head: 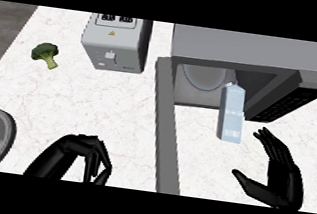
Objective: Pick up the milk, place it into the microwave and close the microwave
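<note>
1. The milk (230, 113) is a tall, pale blue box, its top poking into the open mouth of the boxy grey microwave (251, 53)
2. The black right hand (279, 178) is spread open near the milk, not touching it
3. The left hand (84, 157) is curled up, holding nothing, over the speckled white counter (117, 103)

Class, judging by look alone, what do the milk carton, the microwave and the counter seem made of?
Milk carton: probably coated paperboard, matte pale blue-white, folded gable top. Microwave: likely painted metal, flat even grey panels. Counter: looks like polished stone, white with faint veins; possibly laminate.
</note>
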Controlling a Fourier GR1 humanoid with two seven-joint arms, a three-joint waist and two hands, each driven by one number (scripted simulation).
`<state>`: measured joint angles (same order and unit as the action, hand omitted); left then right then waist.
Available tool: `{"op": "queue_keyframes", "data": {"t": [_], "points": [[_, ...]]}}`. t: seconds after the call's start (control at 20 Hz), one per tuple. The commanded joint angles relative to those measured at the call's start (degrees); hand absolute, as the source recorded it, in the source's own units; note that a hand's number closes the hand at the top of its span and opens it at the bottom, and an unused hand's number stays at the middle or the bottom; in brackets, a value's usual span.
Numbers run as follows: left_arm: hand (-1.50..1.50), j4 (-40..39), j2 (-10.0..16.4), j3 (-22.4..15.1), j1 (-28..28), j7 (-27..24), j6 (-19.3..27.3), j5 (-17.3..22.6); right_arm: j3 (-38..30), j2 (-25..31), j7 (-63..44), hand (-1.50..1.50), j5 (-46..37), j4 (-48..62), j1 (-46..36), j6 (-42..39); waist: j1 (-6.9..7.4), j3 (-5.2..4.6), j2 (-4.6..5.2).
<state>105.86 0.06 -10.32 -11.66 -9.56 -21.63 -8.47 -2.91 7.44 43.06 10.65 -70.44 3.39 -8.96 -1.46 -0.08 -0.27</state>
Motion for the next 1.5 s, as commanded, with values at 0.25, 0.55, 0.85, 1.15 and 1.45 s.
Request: {"op": "queue_keyframes", "data": {"t": [0.25,0.55,0.85,1.15,1.45], "points": [[1.50,-15.9,-0.1,-11.0,18.4,3.1,10.2,-3.4,-4.7,6.3,-3.9,-1.50,3.9,-11.2,7.8,-3.4,0.24,0.05,0.29],[1.50,-28.2,0.0,-22.4,30.9,3.5,21.5,-2.7,-5.1,7.1,-8.3,-1.50,4.7,-17.0,5.3,-2.6,-0.15,0.05,0.46],[1.50,-42.3,0.0,-33.5,36.7,0.9,34.2,5.4,-5.1,7.5,-11.2,-1.50,7.5,-22.9,6.6,-4.6,-1.31,-0.01,0.66],[1.50,-48.1,0.0,-39.7,48.7,7.3,35.9,16.9,-5.2,10.8,-14.7,-1.50,12.1,-28.2,7.3,-9.9,-4.59,-0.05,1.07],[-1.50,-48.1,0.0,-41.5,50.8,0.8,42.0,25.5,-4.0,13.4,-18.4,-1.50,14.8,-31.9,3.7,-12.5,-8.21,-0.23,1.83]]}}
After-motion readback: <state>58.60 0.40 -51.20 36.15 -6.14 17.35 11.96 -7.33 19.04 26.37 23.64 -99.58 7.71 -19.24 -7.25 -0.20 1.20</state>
